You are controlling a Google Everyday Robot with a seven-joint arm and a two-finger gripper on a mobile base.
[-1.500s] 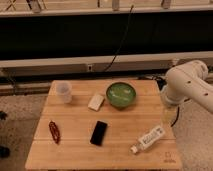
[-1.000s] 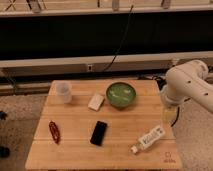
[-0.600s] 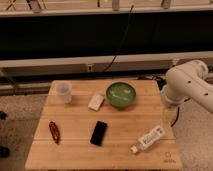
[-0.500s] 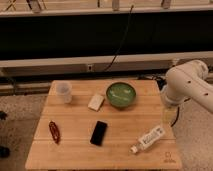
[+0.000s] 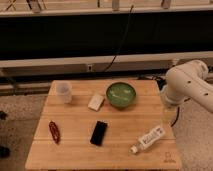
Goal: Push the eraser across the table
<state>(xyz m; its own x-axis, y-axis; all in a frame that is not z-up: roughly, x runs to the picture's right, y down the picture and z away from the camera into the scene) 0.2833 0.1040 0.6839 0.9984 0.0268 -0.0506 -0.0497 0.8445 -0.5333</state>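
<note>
The eraser (image 5: 98, 133) is a flat black slab lying on the light wooden table (image 5: 75, 150), a little front of centre, its long side running roughly front to back. The white robot arm (image 5: 187, 87) hangs over the table's right edge. My gripper (image 5: 171, 114) is at the arm's lower end, beside the right edge and mostly hidden by the arm. It is well to the right of the eraser and touches nothing.
A green bowl (image 5: 121, 94) stands at the back centre, a cream-white block (image 5: 96, 102) to its left and a clear cup (image 5: 63, 92) at the back left. A red object (image 5: 54, 131) lies front left. A white bottle (image 5: 148, 139) lies front right.
</note>
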